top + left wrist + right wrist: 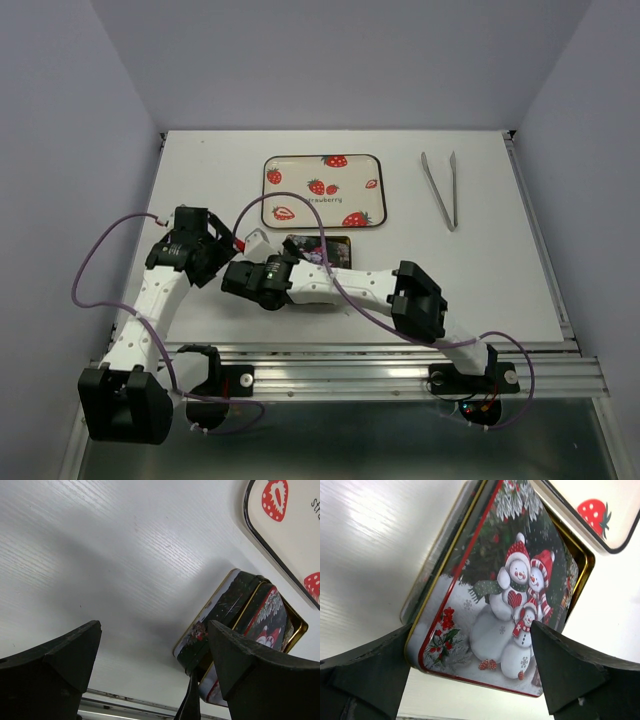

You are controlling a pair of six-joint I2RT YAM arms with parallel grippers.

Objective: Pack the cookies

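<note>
1. The right gripper (470,630) stood with its fingers spread on either side of the near end of a snowman-printed tin (335,247) on the worktop (220,180). Whether they touched its lid (515,580) could not be told.
2. The left gripper (154,630) hung wide apart and empty over bare worktop, with the tin just to its right.
3. No cookies showed in any view (the tray (300,178) beyond the tin bore only printed strawberries), so they were judged to be inside the tin or out of sight.
4. The lid sat slightly askew with gold rim showing along one side, which suggested it was not pressed home.
5. On handling, as a judgement: such small biscuits would be light, stiff and brittle, apt to crumble under a hard pinch. A soft hold across the edges would suit, or the tongs (451,218) lying well apart at the right. The tin, rigid and glossy, looked slippery and best taken across opposite sides.
</note>
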